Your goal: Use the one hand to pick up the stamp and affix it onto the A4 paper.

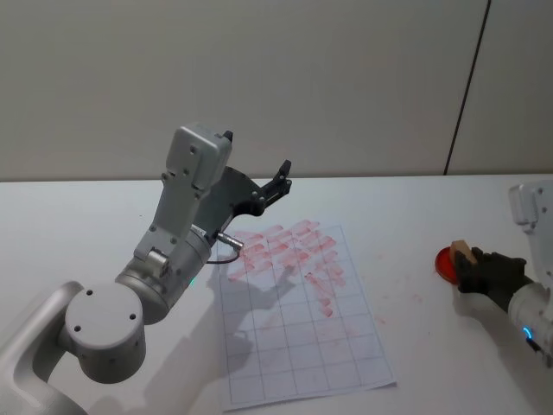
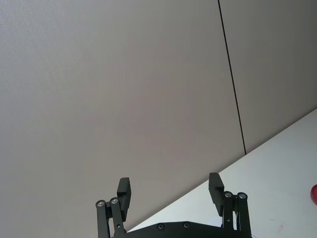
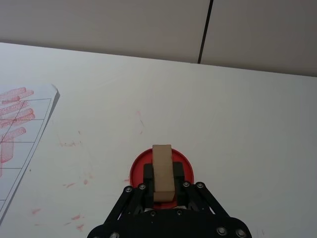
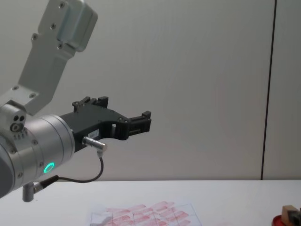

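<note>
The right hand (image 1: pixel 472 264) sat low at the right side of the surface (image 1: pixel 415 354), well apart from the paper (image 1: pixel 298 337). Its two black fingers (image 3: pixel 147 174) were clamped on the stamp (image 3: pixel 162 171), a small tan wooden block. In the right wrist view the block lay lengthwise between the fingers, its far end reaching out over the round red ink pad (image 3: pixel 135 171). From the head view the stamp tilted above the pad's right part. I could not tell whether its underside touched the pad or was just above it.

The left hand (image 2: pixel 169 184) was raised well above the surface, over the far left corner of the paper and pointing towards the pale wall (image 1: pixel 346 86). Its fingers stood apart with nothing between them. The silver-grey arm (image 1: pixel 177 225) behind it rose from the lower left of the head view, and its shadow fell across the left side of the sheet.

The paper lay flat in the middle of the surface, slightly turned, with a faint grid printed on it. Rows of red-pink oblong imprints (image 1: pixel 289 246) filled the far part of the grid, while the near squares were blank. A few red smudges (image 3: pixel 74 183) marked the bare surface between the paper's right edge and the ink pad.
</note>
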You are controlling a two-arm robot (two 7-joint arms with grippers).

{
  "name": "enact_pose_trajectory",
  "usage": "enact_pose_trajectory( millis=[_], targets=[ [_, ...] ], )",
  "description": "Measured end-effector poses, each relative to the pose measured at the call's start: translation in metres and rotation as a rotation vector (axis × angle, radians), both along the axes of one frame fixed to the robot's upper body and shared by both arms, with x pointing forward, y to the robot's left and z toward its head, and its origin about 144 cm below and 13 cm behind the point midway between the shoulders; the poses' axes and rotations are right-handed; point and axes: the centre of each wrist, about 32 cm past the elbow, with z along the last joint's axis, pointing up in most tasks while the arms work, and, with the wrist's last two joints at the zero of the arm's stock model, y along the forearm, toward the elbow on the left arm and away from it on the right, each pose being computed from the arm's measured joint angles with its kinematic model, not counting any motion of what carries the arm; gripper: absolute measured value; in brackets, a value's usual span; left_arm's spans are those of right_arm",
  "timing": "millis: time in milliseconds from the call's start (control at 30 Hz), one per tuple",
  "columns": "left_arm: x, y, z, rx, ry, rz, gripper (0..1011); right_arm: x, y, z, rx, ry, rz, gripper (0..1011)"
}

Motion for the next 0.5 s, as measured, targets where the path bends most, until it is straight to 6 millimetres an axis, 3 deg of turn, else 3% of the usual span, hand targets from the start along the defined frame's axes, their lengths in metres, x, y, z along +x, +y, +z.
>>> enact_pose_trajectory(
  millis=[500],
  targets=[
    [0.0000,0.0000,0.0000,0.000,0.000,0.000,1001,0.0039,-0.0017,-0.0080,0.000,0.027,-0.001,214]
  ],
)
